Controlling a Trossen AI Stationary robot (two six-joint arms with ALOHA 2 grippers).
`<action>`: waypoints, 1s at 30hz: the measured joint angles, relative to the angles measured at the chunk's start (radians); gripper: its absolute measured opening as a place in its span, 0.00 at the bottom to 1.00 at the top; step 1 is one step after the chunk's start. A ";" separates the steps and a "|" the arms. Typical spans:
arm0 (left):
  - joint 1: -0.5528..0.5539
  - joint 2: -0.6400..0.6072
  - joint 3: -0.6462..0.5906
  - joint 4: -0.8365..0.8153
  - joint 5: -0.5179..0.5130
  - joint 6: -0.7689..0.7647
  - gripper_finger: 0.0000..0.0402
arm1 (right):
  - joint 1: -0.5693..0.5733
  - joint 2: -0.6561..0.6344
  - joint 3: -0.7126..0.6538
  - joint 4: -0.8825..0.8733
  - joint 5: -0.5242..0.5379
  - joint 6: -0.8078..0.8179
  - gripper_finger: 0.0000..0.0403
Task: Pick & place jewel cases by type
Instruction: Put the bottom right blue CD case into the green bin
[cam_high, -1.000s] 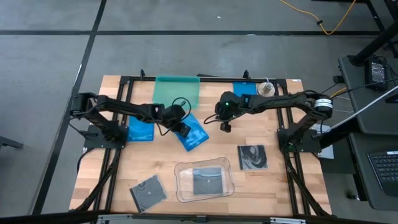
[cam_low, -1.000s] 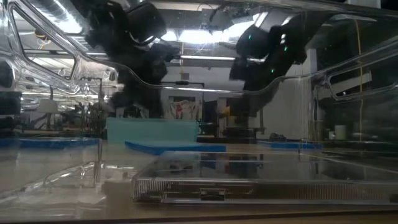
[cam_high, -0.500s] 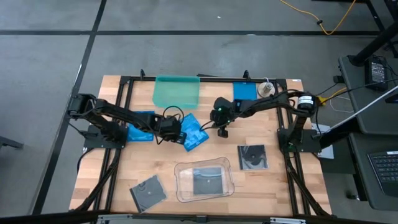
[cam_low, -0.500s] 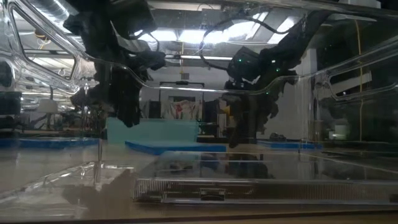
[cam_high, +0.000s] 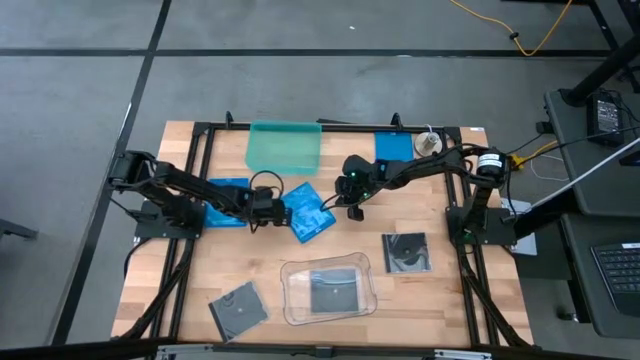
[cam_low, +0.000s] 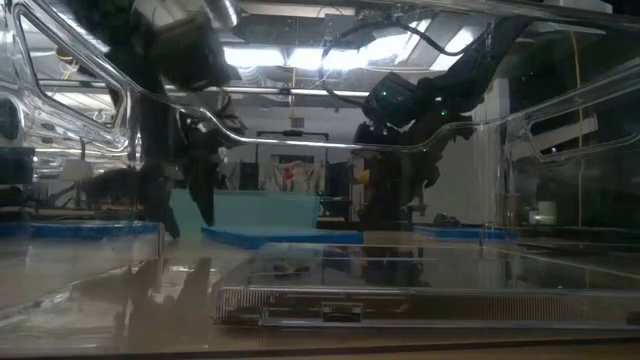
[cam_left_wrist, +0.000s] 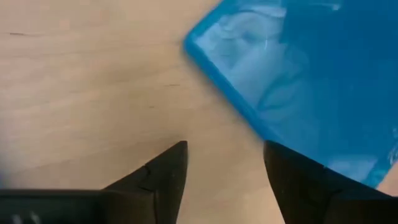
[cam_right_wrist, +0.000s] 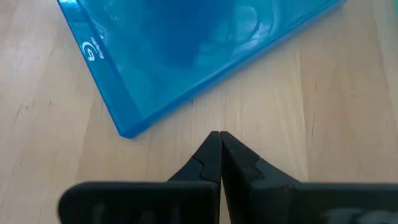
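A bright blue jewel case (cam_high: 308, 210) lies flat and askew on the wooden table (cam_high: 450, 310) between my two grippers. My left gripper (cam_high: 264, 207) stands open at its left corner (cam_left_wrist: 199, 46). One finger (cam_left_wrist: 292, 180) shows in front of the case's edge; whether it touches I cannot tell. My right gripper (cam_right_wrist: 219, 138) is shut, its tips just short of the case's right edge (cam_right_wrist: 155, 109), with bare wood between. Two more blue cases lie at the left (cam_high: 226, 204) and the far right (cam_high: 393, 145).
A teal tray (cam_high: 285, 148) stands at the far edge. A clear tray (cam_high: 300, 272) near the front holds a dark case (cam_high: 333, 292). Two more dark cases lie at the front left (cam_high: 238, 308) and at the right (cam_high: 405, 252).
My left gripper has drawn back toward the table's left edge, off the middle blue case, sinking and rolling about its wrist, and has opened. My right gripper has sunk toward the table beside the case's right edge, still shut. The case lies where it was.
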 joint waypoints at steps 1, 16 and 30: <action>0.007 -0.005 -0.021 0.042 0.003 -0.004 0.51 | 0.000 0.000 0.000 0.000 0.000 0.000 0.02; 0.154 0.020 -0.088 0.212 0.047 0.170 0.52 | 0.000 0.000 0.000 0.070 -0.001 0.006 0.02; 0.187 0.061 -0.088 0.284 0.042 0.209 0.51 | -0.003 0.092 0.005 0.064 -0.075 0.082 0.02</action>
